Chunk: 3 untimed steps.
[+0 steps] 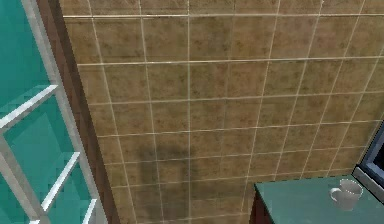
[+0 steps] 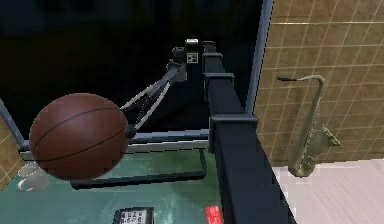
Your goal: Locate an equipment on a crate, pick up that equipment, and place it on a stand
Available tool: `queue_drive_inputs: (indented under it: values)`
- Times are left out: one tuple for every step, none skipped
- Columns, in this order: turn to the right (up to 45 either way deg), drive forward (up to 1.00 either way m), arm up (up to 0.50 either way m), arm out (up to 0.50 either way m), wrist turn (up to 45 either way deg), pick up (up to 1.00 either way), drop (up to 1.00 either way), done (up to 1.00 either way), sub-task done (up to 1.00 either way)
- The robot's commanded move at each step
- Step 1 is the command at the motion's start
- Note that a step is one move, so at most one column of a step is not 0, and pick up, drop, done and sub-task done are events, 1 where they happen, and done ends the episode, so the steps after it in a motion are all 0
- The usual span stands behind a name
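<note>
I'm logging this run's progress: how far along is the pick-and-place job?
Done: the pickup looks complete, since the round brown-orange basketball hangs at the far end of the gripper, apparently clear of the green tabletop. In hand: the ball is carried on the dark square arm. Left: setting it on a stand; it rests on nothing yet.

Reddish-brown basketball (image 2: 78, 137) lined black; brown tiled wall (image 1: 220, 90).

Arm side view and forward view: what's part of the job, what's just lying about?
Job: basketball, tool, green top (maybe the stand).
Lying about: saxophone, cup, dark keypad.
</note>
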Motion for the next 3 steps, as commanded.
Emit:
queue_drive_inputs:
  values:
    - [0.0, 0.00, 0.00, 0.00, 45.0, 0.00, 0.00, 0.00, 0.00]
    - [0.0, 0.00, 0.00, 0.00, 45.0, 0.00, 0.00, 0.00, 0.00]
    - [0.0, 0.00, 0.00, 0.00, 0.0, 0.00, 1.00, 0.00, 0.00]
